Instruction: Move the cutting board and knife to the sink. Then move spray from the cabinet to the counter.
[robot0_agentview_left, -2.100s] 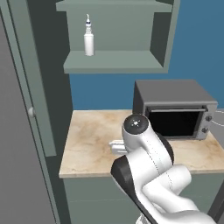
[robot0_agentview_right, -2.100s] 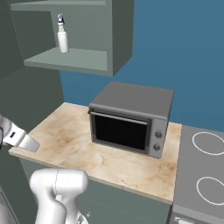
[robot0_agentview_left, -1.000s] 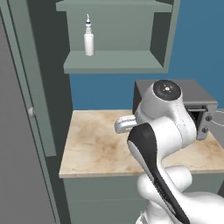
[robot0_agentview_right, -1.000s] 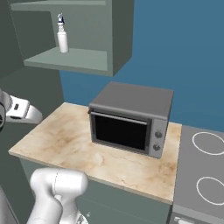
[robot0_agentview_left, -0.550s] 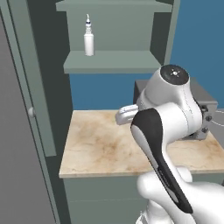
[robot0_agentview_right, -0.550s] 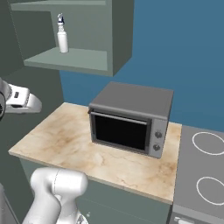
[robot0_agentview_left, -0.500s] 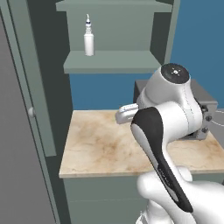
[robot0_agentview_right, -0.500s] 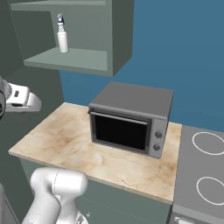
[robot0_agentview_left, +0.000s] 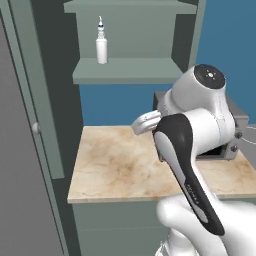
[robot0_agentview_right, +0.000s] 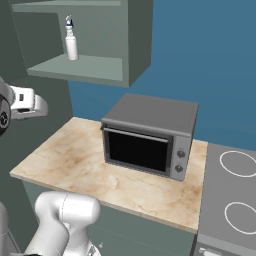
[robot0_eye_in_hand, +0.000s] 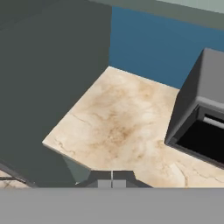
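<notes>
Spray (robot0_agentview_left: 101, 44) stands upright on the open shelf of the cabinet (robot0_agentview_left: 130, 77), well above the counter (robot0_agentview_left: 117, 165). My gripper (robot0_eye_in_hand: 112, 183) hangs over the counter's bare left part, jaws closed on nothing. Grey oven (robot0_agentview_right: 150, 135) sits on the counter's right part.

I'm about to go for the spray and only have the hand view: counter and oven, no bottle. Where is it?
Observer: The spray stands upright on the cabinet shelf, above the counter's left part.
Operator: Is the cabinet door in the way?
Observer: No, the door is swung open to the left, leaving the shelf front open.
Operator: What's past the oven?
Observer: A stove adjoins the counter on the oven's right.
</notes>
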